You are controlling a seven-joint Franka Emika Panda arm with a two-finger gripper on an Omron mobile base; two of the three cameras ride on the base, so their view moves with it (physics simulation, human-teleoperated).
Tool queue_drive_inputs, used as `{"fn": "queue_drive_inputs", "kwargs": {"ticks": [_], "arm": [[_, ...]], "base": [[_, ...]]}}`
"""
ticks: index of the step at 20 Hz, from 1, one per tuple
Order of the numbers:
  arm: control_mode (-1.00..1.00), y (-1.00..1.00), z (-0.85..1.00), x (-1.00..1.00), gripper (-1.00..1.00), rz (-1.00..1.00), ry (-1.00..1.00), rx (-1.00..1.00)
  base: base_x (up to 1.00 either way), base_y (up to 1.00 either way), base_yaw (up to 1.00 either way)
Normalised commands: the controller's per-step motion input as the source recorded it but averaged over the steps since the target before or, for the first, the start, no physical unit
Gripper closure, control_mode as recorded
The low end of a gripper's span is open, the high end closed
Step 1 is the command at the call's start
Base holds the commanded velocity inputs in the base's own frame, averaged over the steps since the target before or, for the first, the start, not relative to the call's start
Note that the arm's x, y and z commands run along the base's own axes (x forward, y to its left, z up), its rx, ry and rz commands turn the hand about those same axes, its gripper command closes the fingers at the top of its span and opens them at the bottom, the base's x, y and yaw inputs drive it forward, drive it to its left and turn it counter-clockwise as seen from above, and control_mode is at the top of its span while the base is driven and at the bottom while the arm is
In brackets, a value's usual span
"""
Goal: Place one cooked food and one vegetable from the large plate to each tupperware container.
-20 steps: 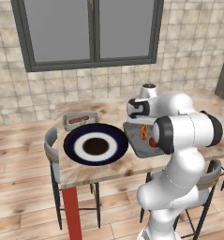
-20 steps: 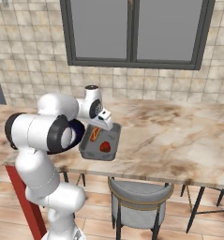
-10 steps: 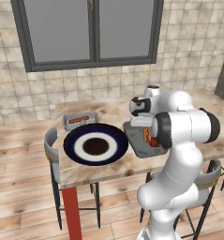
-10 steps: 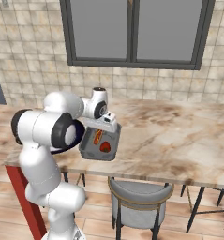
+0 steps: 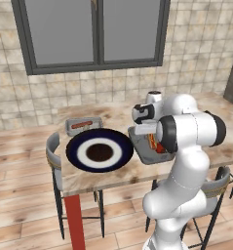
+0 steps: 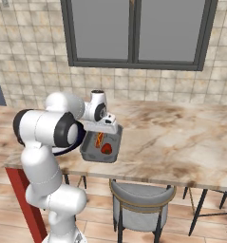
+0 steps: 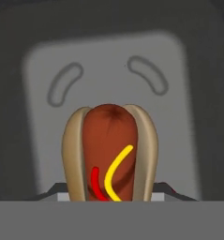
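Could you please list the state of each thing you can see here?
Large plate: empty, on the table.
Far tupperware container: holds reddish food.
Near tupperware container: holds a red piece.
Gripper: holds a hot dog over the near container.

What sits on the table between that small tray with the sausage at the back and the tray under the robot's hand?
The large plate lies between the back tray and the near tray, in the left base view.
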Motion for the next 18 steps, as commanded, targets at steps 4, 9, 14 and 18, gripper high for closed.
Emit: {"fn": "queue_drive_inputs", "kwargs": {"ticks": [4,9,14,18], "arm": [[-1.00,0.07,-0.10,0.00,1.00,0.07,0.00,0.01],[-1.00,0.33,0.00,0.02,1.00,0.06,0.00,0.00],[-1.00,0.22,-0.12,0.11,1.00,0.02,0.05,0.00],[-1.00,0.00,-0.33,0.04,1.00,0.00,-0.01,0.00]], "base": [[0.00,0.00,0.00],[0.00,0.00,0.00],[0.00,0.00,0.00],[0.00,0.00,0.00]]}}
